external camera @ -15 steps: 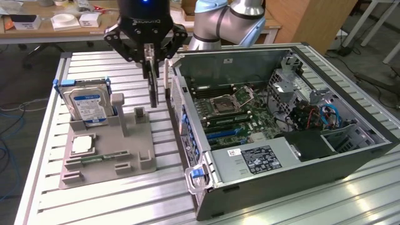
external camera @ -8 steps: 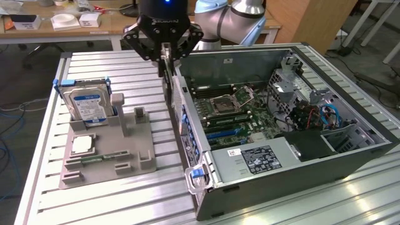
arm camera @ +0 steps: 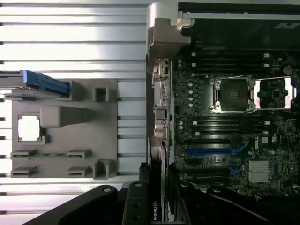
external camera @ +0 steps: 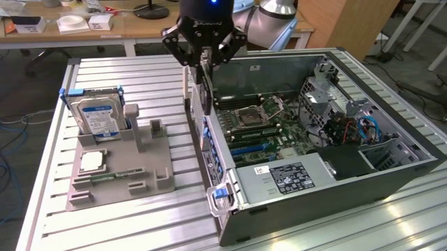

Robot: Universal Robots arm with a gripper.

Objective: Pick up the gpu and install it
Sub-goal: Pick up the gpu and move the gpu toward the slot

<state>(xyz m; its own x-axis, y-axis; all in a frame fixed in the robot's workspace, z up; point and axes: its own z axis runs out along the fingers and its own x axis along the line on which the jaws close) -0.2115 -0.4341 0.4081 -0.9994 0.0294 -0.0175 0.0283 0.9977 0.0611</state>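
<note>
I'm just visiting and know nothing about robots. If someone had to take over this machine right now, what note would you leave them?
End effector: shut on the gpu, gripping its upper part; the card hangs edge-down.
Where: the gpu is in the air, roughly over the wall of the open computer case that faces the grey holder, clear of the motherboard.
Done: gpu picked up. The hard drive stands in the grey holder.
Left: the gpu is not yet seated in a motherboard slot.
</note>
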